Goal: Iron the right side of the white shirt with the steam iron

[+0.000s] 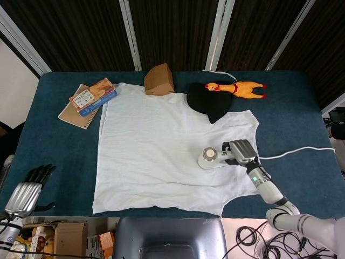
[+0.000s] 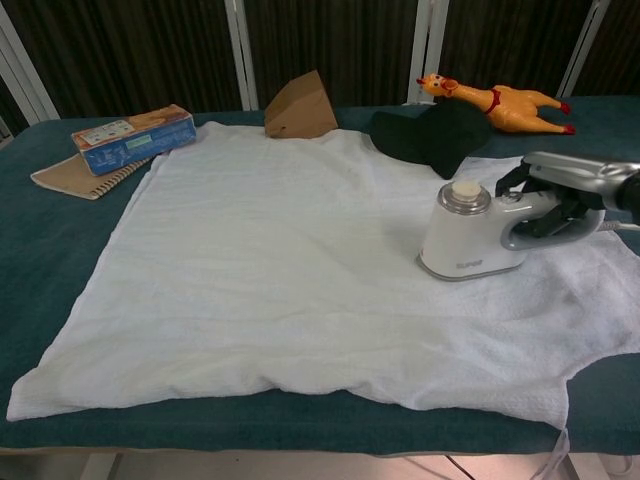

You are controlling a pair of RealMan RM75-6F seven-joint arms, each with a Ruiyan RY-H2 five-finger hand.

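Note:
The white shirt (image 1: 161,145) (image 2: 300,250) lies spread flat over the blue table. A white steam iron (image 1: 211,158) (image 2: 468,240) stands on its right part, below the armhole. My right hand (image 1: 241,151) (image 2: 556,192) grips the iron's handle from the right side. The iron's white cord (image 1: 294,150) trails off to the right over the table. My left hand (image 1: 27,190) hangs off the table's front left corner with its fingers spread and nothing in it; the chest view does not show it.
A black cloth (image 1: 209,102) (image 2: 435,133) overlaps the shirt's top edge, with a rubber chicken (image 1: 237,88) (image 2: 495,98) behind it. A brown paper bag (image 1: 159,80) (image 2: 299,107) stands at the shirt's top edge. A blue box on a notebook (image 1: 91,96) (image 2: 132,138) lies at the far left.

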